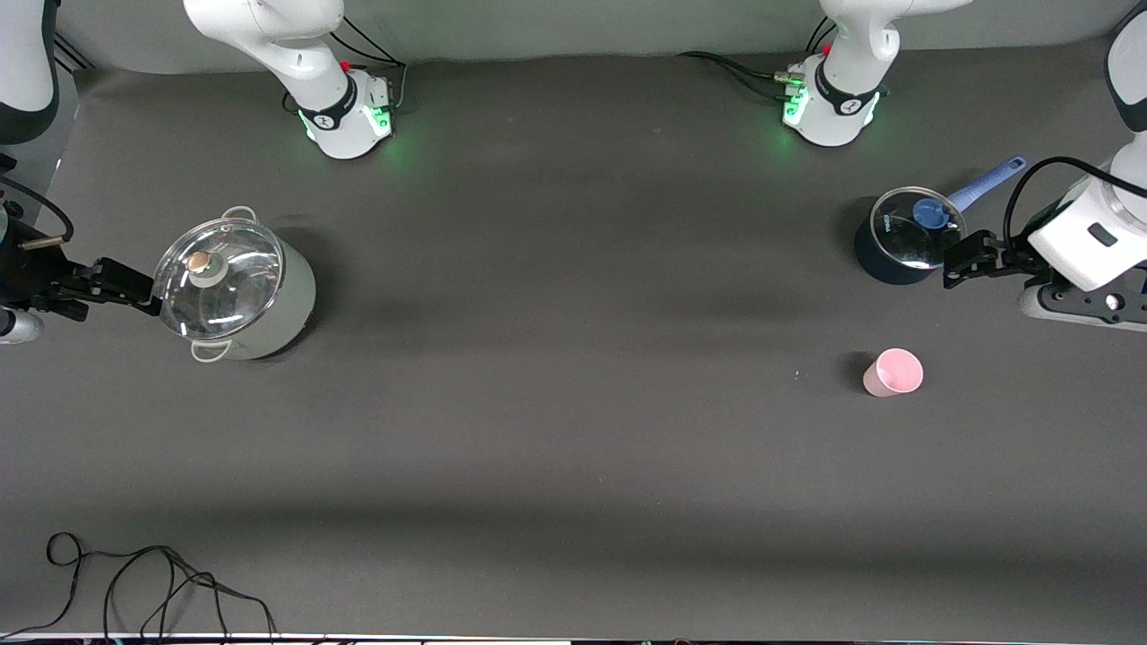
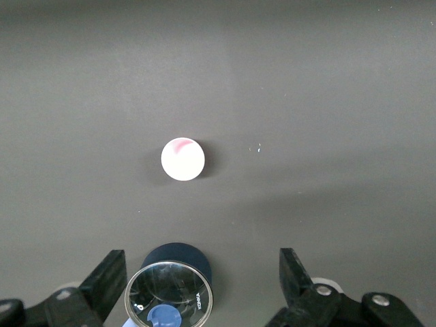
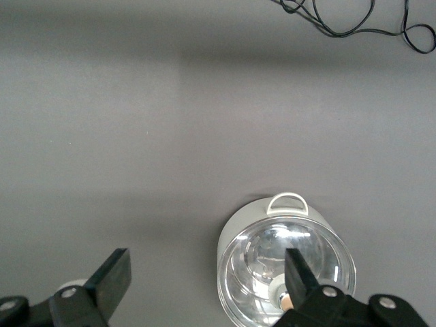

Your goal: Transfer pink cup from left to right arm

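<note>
The pink cup [image 1: 893, 373] stands upright on the dark table toward the left arm's end, nearer to the front camera than the dark blue saucepan [image 1: 896, 244]. The left wrist view looks down into the pink cup [image 2: 182, 159], which is clear of the fingers. My left gripper [image 1: 952, 263] hangs open and empty beside the saucepan's glass lid, apart from the cup. In its own view the left gripper [image 2: 202, 274] has its jaws wide, with the saucepan [image 2: 176, 293] between them below. My right gripper [image 1: 143, 292] is open and empty at the other end, by the white pot [image 1: 246, 291].
The white pot [image 3: 286, 269] has a glass lid and loop handles, and the right gripper [image 3: 208, 274] hangs partly over it. A blue handle [image 1: 986, 184] sticks out from the saucepan. A black cable [image 1: 161, 582] lies near the table's front edge.
</note>
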Motion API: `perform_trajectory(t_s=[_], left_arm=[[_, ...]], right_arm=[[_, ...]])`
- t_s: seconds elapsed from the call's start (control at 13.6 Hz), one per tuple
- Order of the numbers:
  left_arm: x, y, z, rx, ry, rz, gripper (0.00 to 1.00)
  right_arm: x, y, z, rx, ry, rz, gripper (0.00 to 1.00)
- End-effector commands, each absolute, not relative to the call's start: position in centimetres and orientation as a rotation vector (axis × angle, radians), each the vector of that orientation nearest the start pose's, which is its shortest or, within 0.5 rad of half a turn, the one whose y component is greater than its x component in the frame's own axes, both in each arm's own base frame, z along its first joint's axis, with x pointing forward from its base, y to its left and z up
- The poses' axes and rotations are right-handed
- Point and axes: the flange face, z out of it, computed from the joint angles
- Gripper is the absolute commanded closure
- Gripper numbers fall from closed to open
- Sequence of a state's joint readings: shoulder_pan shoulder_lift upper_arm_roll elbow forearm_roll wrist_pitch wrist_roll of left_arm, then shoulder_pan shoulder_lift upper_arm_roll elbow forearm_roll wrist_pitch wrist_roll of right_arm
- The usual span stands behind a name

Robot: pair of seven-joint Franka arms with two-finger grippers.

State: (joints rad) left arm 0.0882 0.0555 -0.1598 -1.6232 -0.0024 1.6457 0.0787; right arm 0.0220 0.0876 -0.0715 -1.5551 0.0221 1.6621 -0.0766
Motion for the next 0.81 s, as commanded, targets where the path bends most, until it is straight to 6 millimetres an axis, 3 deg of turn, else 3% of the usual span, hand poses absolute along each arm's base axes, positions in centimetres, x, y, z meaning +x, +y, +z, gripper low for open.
perform_trajectory(t_s=[0.0,0.15,0.29,0.52,0.74], left_arm=[[57.3,-3.5,57.8,-3.133,0.230,0.066,0.00],[57.3,-2.7,57.8,-3.133,0.227,0.081,0.00],[57.5,-1.5,57.6,-3.118,0.430,0.078,0.01],[58.0,2.6,57.1,-3.102,0.667,0.061,0.02],[58.2,4.9,56.5,-3.062,0.822,0.074,0.02]], right_arm=[[58.2,-2.7,59.5,-3.099,-0.059,-0.032,0.00],[58.2,-2.7,59.5,-3.099,-0.059,-0.032,0.00],[58.2,-2.7,59.5,-3.099,-0.059,-0.032,0.00],[58.1,-2.7,59.5,-3.099,-0.057,-0.025,0.00],[58.1,-2.7,59.5,-3.098,-0.059,-0.025,0.00]])
